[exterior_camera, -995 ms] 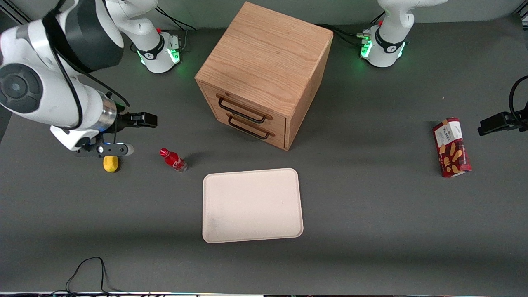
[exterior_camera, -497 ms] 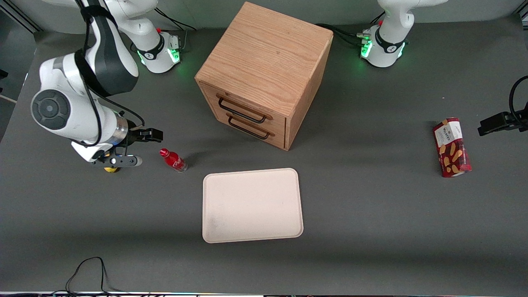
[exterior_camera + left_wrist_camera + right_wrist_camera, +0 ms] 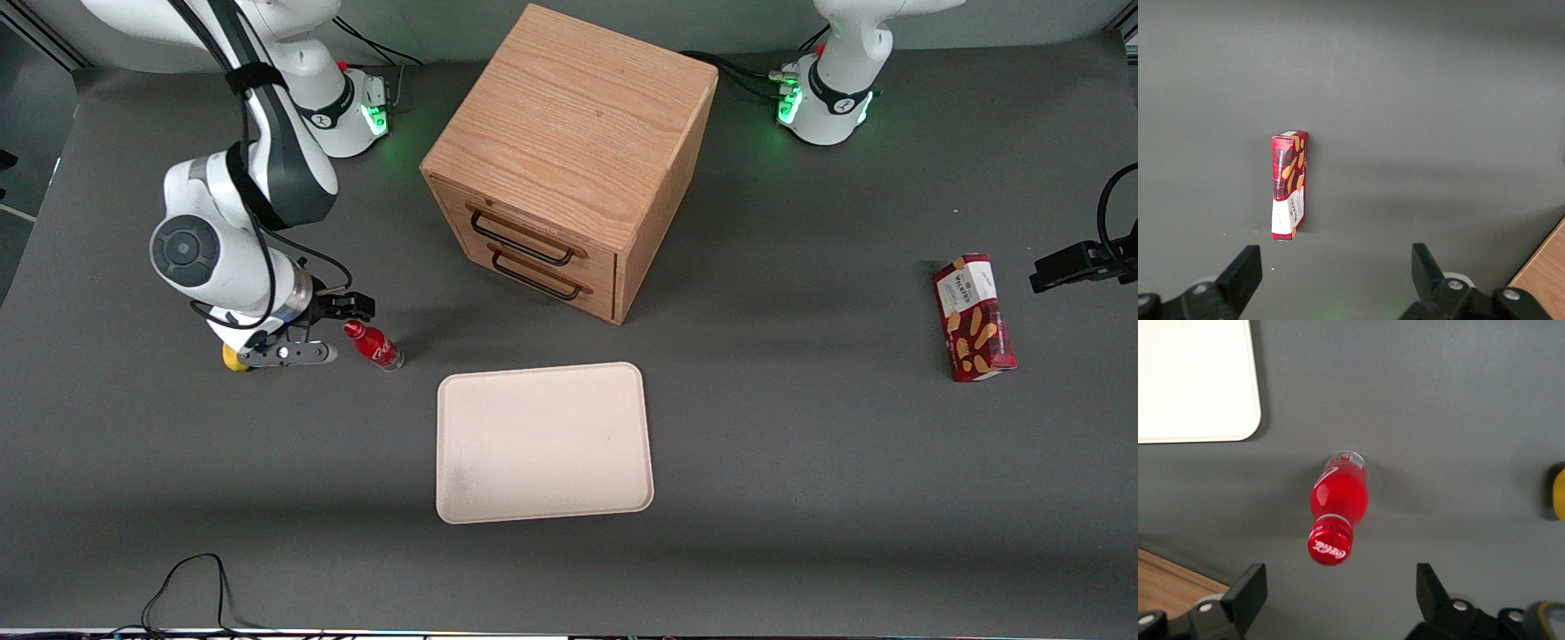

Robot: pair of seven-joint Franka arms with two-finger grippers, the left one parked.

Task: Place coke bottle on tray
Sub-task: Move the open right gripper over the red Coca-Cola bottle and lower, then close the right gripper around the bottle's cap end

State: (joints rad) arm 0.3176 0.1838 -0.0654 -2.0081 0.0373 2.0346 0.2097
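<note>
Two fingers of your gripper (image 3: 335, 330) stand wide apart, holding nothing, just beside the upright coke bottle (image 3: 373, 345), which stands on the tabletop near the tray (image 3: 544, 442) corner

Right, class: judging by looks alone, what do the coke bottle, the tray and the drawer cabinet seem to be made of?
Coke bottle: likely glossy plastic, its red body shiny and see-through.
Tray: matte cream, perhaps plastic; uniform surface, rounded moulded rim.
Drawer cabinet: wood, visible grain; dark handles, possibly metal.
The gripper hovers open beside the bottle.
</note>
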